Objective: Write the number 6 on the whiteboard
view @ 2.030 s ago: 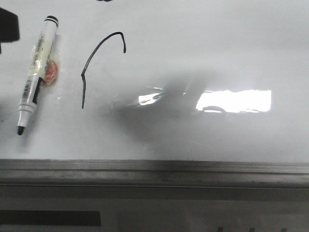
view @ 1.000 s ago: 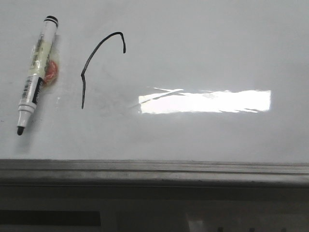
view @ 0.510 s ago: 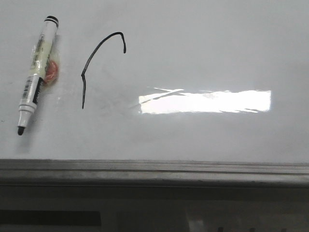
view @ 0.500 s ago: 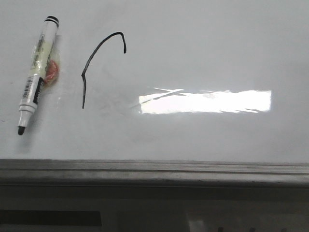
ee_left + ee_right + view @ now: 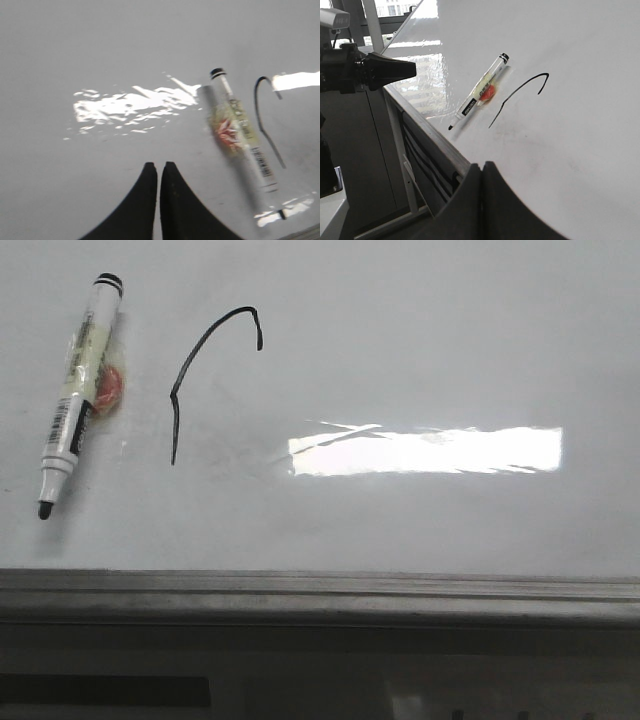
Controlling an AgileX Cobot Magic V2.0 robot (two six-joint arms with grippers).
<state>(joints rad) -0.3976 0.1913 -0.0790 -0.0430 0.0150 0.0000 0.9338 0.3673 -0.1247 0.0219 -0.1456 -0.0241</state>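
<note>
While the whiteboard [image 5: 420, 350] fills most of the front view, the number 6 [image 5: 205, 370] is seen at upper left as a hooked arc joined to a straight stroke, with no closed loop. Just left of it, a white marker [image 5: 75, 390] is laid, tip toward the lower left corner. The left gripper [image 5: 159, 172] and the right gripper [image 5: 481, 172] are each shown pressed closed, with nothing held.

Left gripper [image 5: 159, 172] fingers [image 5: 141, 200]: matte black, smooth, broad at base, tapering to narrow tips.
Right gripper [image 5: 481, 172] fingers [image 5: 502, 205]: same matte black, curved wedge shape, no markings visible.
</note>
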